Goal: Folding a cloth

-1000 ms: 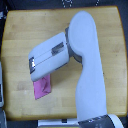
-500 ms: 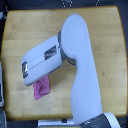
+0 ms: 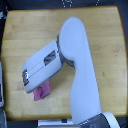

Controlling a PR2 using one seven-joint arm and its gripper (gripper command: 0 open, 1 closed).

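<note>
The cloth is a small, plain pink-magenta piece, lying rumpled on the wooden worktop near its front edge — toward the exterior view's left. Only part shows — its upper portion is covered from above.

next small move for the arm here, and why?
Probably a small lift straight up before going on. The hand sits right over the cloth, and only a small pink part shows from under it, near the front edge of the wooden table. Grip and fold state are hidden from this overhead view, so clearing the hand would show how the cloth lies.
</note>
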